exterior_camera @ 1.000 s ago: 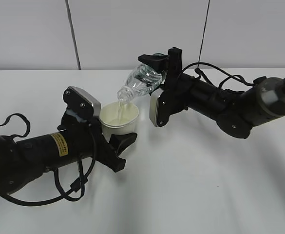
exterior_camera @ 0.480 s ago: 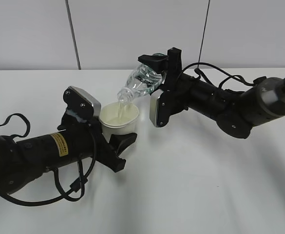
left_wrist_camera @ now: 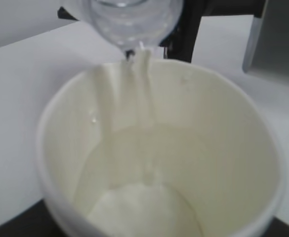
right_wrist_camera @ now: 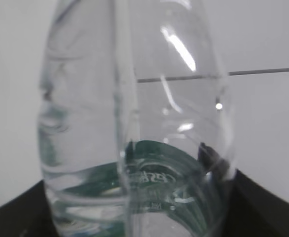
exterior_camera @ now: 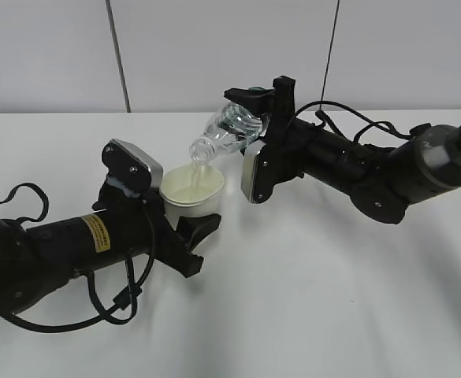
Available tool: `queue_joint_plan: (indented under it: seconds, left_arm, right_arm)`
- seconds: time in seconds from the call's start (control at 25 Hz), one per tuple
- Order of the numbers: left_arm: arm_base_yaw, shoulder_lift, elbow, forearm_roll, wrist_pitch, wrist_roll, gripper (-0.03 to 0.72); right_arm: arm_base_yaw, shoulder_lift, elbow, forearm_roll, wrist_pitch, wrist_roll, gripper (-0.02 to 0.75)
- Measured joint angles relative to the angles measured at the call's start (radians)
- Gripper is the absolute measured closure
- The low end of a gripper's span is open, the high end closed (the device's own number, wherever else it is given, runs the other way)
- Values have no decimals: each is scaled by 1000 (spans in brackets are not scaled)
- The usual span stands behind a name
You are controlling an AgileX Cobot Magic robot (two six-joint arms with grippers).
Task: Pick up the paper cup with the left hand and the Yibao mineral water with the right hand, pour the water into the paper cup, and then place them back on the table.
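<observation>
From the outside camera, the left claw [exterior_camera: 189,236] grips the paper cup [exterior_camera: 191,191] above the white table [exterior_camera: 309,299]. The right claw [exterior_camera: 255,118] clamps the water bottle [exterior_camera: 224,133], tipped with its neck just over the cup's far rim.

From the left wrist, a thin stream runs from the bottle's mouth [left_wrist_camera: 130,24] down the cup's inner wall [left_wrist_camera: 218,148] into the water pooled at the bottom.

From the right wrist, the clear bottle [right_wrist_camera: 134,123] fills the frame, green label low.
</observation>
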Motion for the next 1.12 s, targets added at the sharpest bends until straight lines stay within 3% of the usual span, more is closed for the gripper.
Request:
queue_joint_plan:
  seconds: [0.36,0.84,1.12]
  left_arm:
    - [0,0,0,-27,0,0,288]
    - [0,0,0,-71,0,0,288]
    - [0,0,0,-237,-1,66,288]
  right_arm:
    - [33,0,0,8,0,233,249]
    - [41,0,0,158,56,765,249]
    - [41,0,0,227,108,1069,249]
